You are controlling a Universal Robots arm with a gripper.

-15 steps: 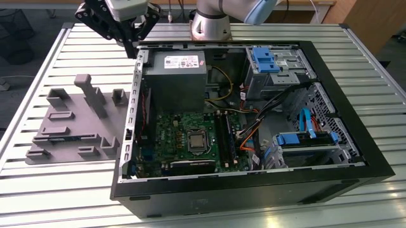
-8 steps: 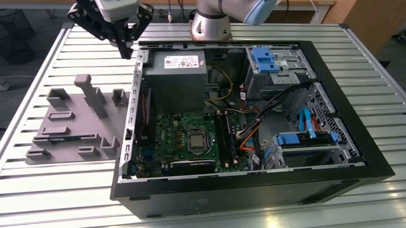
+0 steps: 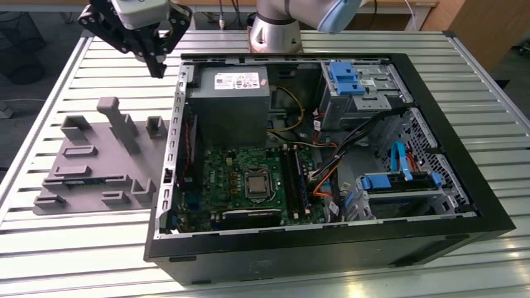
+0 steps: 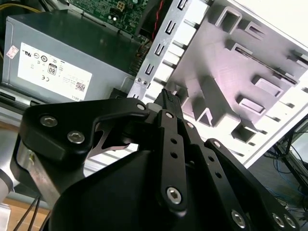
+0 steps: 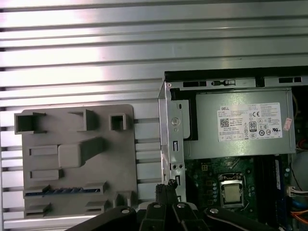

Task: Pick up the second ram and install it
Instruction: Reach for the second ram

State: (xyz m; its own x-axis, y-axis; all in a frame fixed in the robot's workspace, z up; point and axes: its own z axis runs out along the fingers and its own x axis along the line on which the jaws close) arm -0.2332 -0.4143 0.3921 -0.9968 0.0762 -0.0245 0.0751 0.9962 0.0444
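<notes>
**Fingers closed and empty, second ram lying in the fixture**

From my station I see the fingers point(image 3: 156, 65) pressed together at their tips with nothing between them. Both wrist views agree: the two dark tips point(image 4: 167, 98) meet at a point and carry no board.

In the exterior view the arm holds them above the slatted tabletop point(image 3: 99, 242). They hang just outside the far corner of the open computer case point(image 3: 331, 254), on the exterior view's left of its wall. They point down and touch nothing that I can make out.

The second ram point(image 5: 62, 191) lies on edge in a long slot of the grey fixture plate point(image 5: 72, 125). In the first wrist view I see it as a thin blue strip. In the exterior view the same strip point(image 3: 83, 181) sits toward the near side of the plate, well apart from the fingers. The plate lies flat on the tabletop just beside the case, on the exterior view's left.

Inside the case I can see the grey power supply point(image 3: 228, 102) at the far end. The green motherboard point(image 3: 236, 167) lies nearer the camera, and its long black memory slots point(image 3: 291, 177) run beside the processor socket point(image 3: 258, 184).
</notes>
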